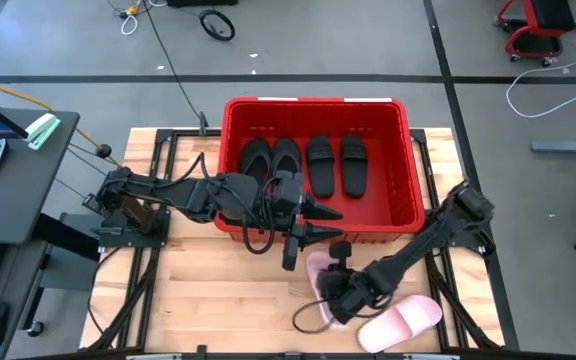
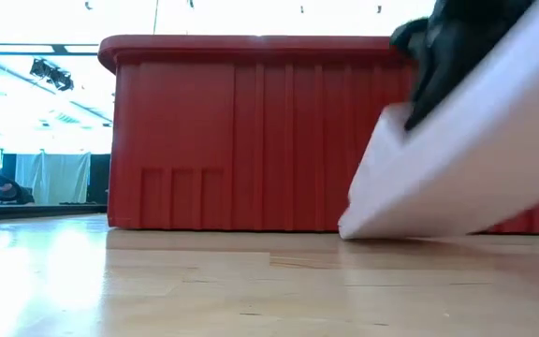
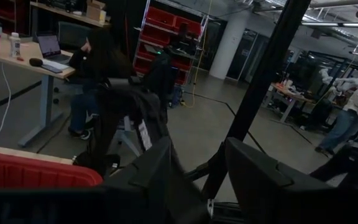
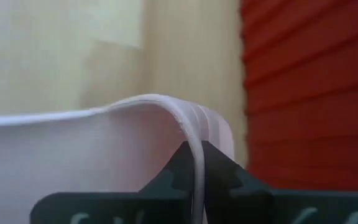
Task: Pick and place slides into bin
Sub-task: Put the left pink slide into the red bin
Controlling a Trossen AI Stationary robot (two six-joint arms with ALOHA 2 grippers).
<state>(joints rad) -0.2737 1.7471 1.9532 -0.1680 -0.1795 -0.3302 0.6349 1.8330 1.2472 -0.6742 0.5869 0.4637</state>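
I see my right tool (image 4: 196, 163) pinching a pale pink slide's (image 1: 320, 270) strap near the bench's front edge, beside the red bin (image 1: 408, 150); my left tool (image 1: 320, 222) hangs spread at the bin's front wall.

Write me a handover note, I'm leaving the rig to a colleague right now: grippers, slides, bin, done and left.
Right gripper: shut on the strap of a pale pink wide-strap slide, on the table's near side in front of the bin.
Left gripper: open, empty, over the near wall of the large red plastic bin.
Done: two black thong flip-flops and two black wide-strap slides lie in the bin.
Left: both pink slides; the second pink slide lies on the wooden table.
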